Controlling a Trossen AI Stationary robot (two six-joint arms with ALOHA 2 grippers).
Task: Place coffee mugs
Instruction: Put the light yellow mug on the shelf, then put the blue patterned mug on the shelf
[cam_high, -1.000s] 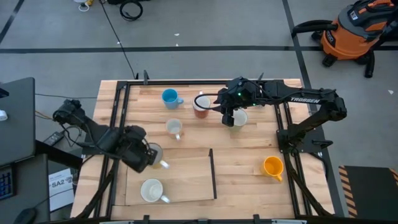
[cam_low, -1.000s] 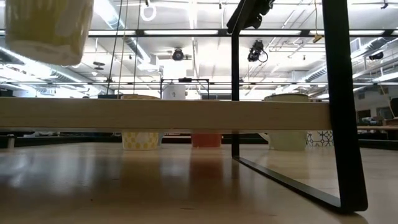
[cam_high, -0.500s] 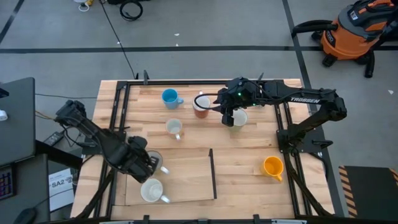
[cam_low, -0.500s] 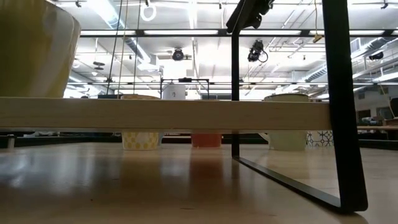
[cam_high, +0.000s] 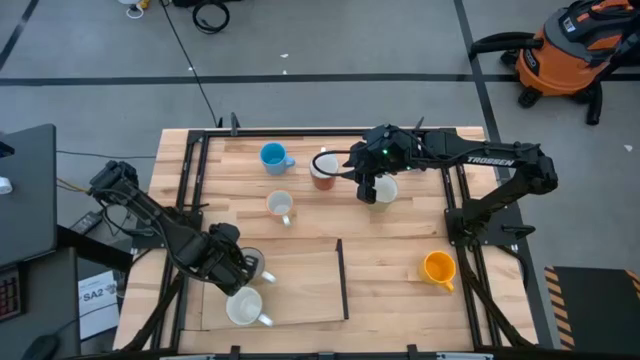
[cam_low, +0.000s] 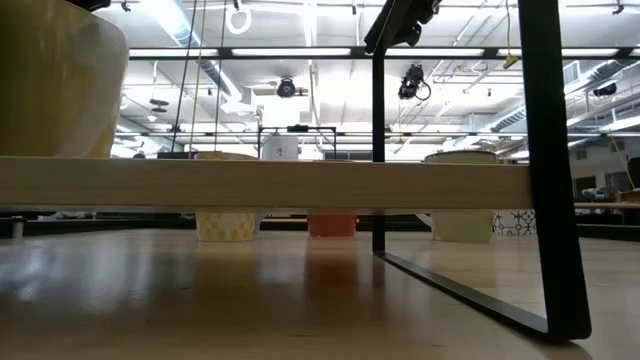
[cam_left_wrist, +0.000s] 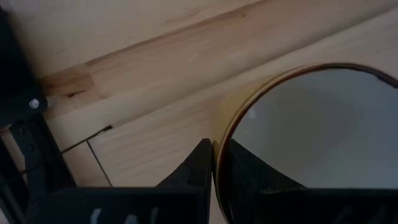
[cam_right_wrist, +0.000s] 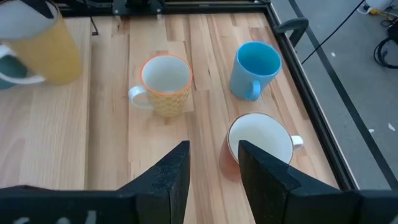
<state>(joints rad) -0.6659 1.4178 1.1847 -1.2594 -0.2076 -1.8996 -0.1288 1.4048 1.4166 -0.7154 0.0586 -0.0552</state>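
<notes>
- Where the left arm reaches over the near-left part of the pale wooden worktop, the left gripper is pinched tight on the rim of a pale mug with a gold-edged lip, one finger outside the wall and the other inside.
- That mug sits over the raised light-wood board, just behind a white handled ceramic mug standing on the board's near-left part.
- In the low view a big pale yellowish mug body fills the upper left, above the board's edge.
- The right gripper hangs over the far middle of the worktop with its fingers parted and nothing between them; a whitish mug shows just beside it.
- Seen from the right wrist, a reddish-brown mug with a white inside lies right ahead of the fingers, a sky-blue mug stands past it, and a cream mug with an orange-patterned wall stands off to one side.
- An orange-yellow mug stands well apart on the near-right side.
- A thin black upright divider stands along the board's right edge.
</notes>
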